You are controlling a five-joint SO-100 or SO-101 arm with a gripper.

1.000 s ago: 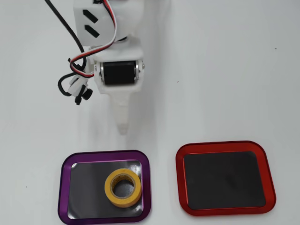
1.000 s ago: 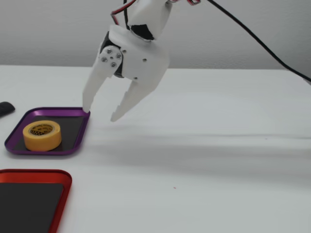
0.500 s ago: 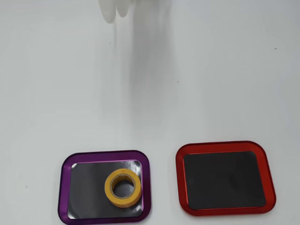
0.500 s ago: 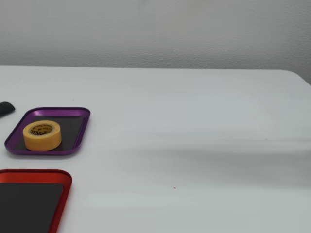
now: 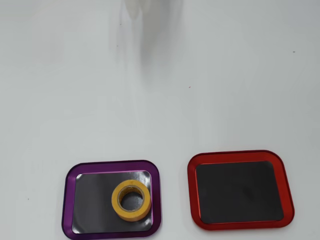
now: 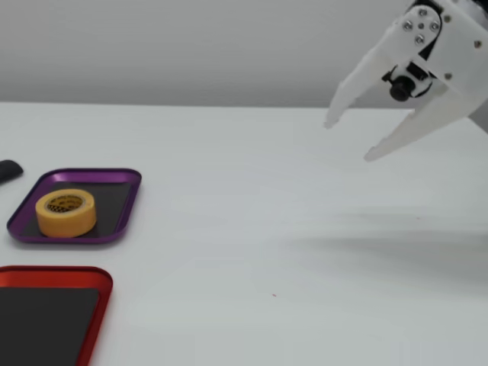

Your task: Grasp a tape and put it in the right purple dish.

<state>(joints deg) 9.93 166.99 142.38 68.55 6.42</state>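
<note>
Tape: yellow roll [image 5: 131, 200] lying flat inside the purple dish, hole facing up; in the overhead view it sits right of the dish's centre, toward 3 o'clock. In the fixed view the roll [image 6: 66, 212] shows a pale printed core.

Purple dish: rounded-rectangle tray [image 5: 69, 197] with a shiny purple rim and a dark grey floor, at about 7 o'clock of the overhead picture. In the fixed view it [image 6: 124, 200] lies at the 9 o'clock edge of the picture.

Red dish: same-shaped red-rimmed tray [image 5: 281, 186], at 3 o'clock from the purple dish in the overhead view, apart from it with a strip of bare bench between. Its dark floor holds nothing. In the fixed view only part of it [image 6: 76, 276] shows, at the 7 o'clock corner, nearer the camera than the purple dish.

End effector: white two-finger part [image 6: 349, 141] at 2 o'clock of the fixed view, raised above the bench, fingers spread wide with nothing between them, tips aimed down toward 8 o'clock. It is well apart from both dishes. In the overhead view only a faint pale blur shows at the 12 o'clock edge, too unclear to read.

Bench: plain white surface [image 6: 252, 229], carrying a soft shadow below the end effector.

Dark object: small black shape [image 6: 8, 170] cut off at the 9 o'clock edge of the fixed view, just beyond the purple dish; what it is cannot be told.

Obstructions: open bench lies between the end effector and the dishes.
</note>
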